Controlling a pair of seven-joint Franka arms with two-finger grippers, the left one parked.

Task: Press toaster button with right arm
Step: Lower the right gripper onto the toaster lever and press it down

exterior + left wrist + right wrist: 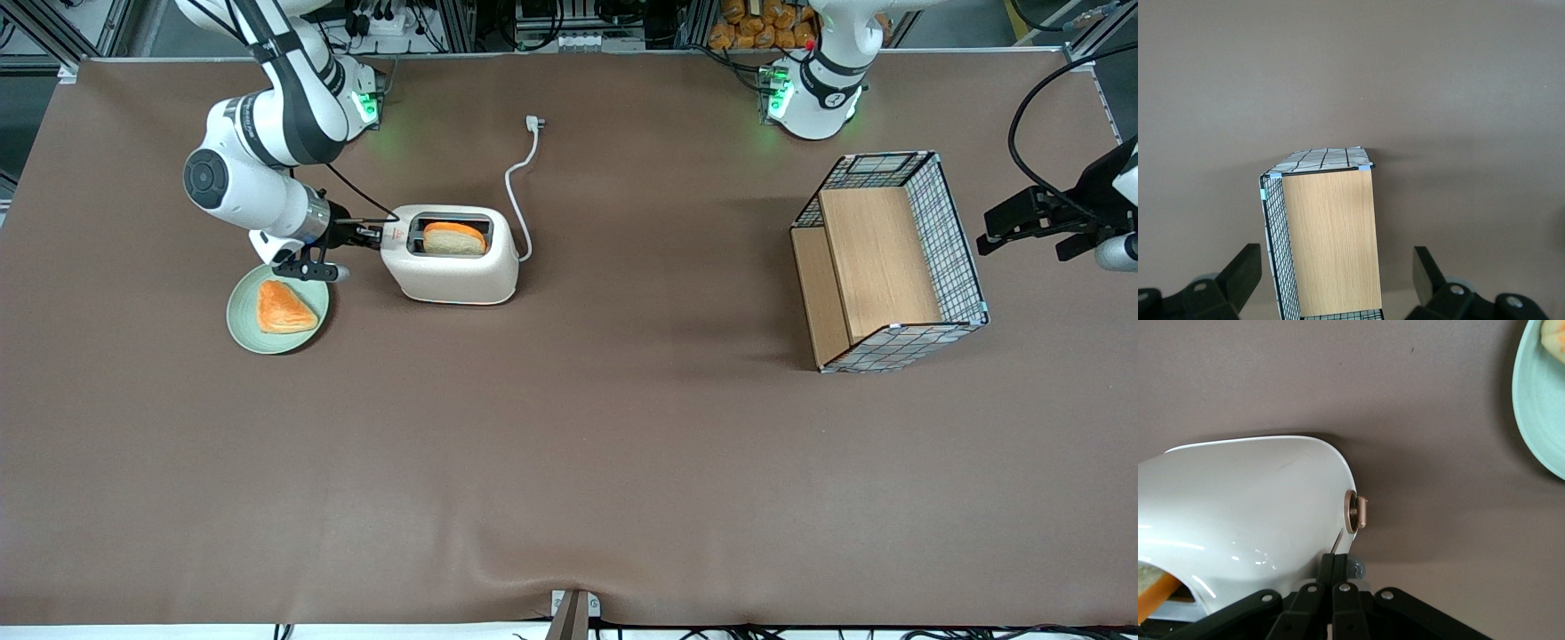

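Now the pincer (1333, 568), fingers closed together and empty, meets the toaster (453, 258) above its button (1353, 568), needing a downward push

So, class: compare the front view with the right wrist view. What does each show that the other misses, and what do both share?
Only the front view shows the wire-and-wood basket, the cord with its plug, and most of the right arm. Only the right wrist view shows a round bronze knob on the toaster's narrow side. Both show the toaster, the bread in its slot, the green plate, and the shut hand against the toaster's narrow side.
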